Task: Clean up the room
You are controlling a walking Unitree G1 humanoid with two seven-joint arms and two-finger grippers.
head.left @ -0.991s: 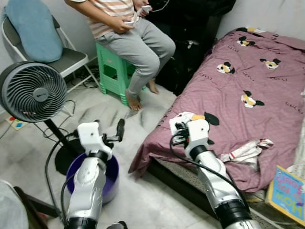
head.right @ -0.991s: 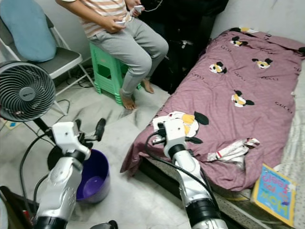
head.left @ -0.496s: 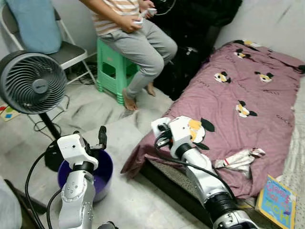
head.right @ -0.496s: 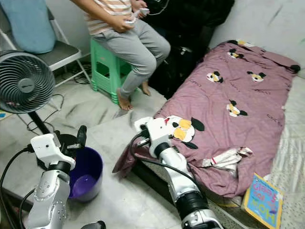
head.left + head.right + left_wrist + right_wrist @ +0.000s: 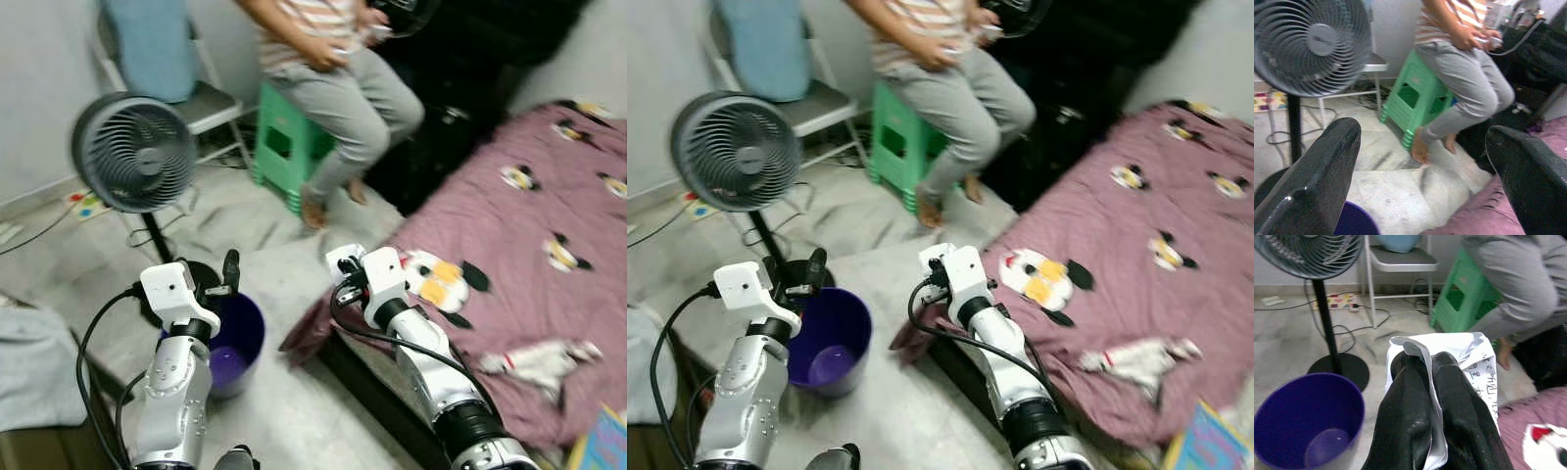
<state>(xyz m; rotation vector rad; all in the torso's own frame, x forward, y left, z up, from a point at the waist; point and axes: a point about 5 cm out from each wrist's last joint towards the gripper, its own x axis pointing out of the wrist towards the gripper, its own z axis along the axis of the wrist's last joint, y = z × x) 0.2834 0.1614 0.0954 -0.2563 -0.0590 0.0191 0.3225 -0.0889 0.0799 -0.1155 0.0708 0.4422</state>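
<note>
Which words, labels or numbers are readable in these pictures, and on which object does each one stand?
White paper held between the shut fingers of the right gripper: dark handwritten characters along its edge, too small and tilted to read.
Fan: a small label on the centre hub, too blurred to read.
Colourful book at the corner of the bed: cover blurred, nothing legible.
Purple blanket: cartoon prints, small printed words too blurred to read.
Purple bin: no marking seen.

Silver jointed arms, white wrist blocks, looping black cables, long black jaws
</note>
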